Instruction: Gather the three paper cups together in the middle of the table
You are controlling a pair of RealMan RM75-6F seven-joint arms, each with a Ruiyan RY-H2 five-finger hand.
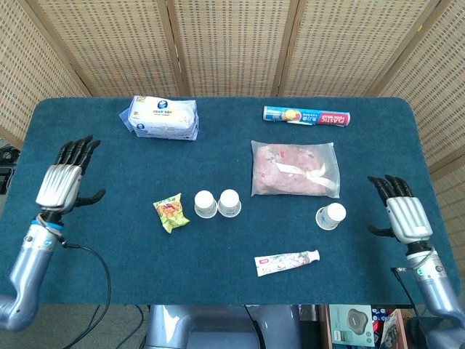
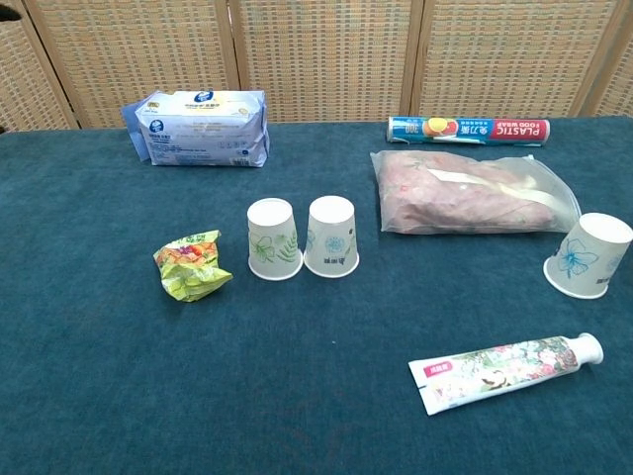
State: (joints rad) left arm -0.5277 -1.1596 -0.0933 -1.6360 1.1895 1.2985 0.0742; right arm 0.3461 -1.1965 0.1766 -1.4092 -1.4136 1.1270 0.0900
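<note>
Two white paper cups stand upside down side by side at mid-table: one with green leaves and one with a blue flower. A third paper cup sits apart at the right, also upside down. My left hand hovers open over the table's far left, holding nothing. Past the third cup, my right hand hangs open at the right edge. Only my left hand's fingertips show in the chest view.
A crumpled snack wrapper lies left of the two cups. A clear bag of pink stuff lies behind the third cup, a toothpaste tube in front. A wipes pack and a plastic wrap box sit at the back.
</note>
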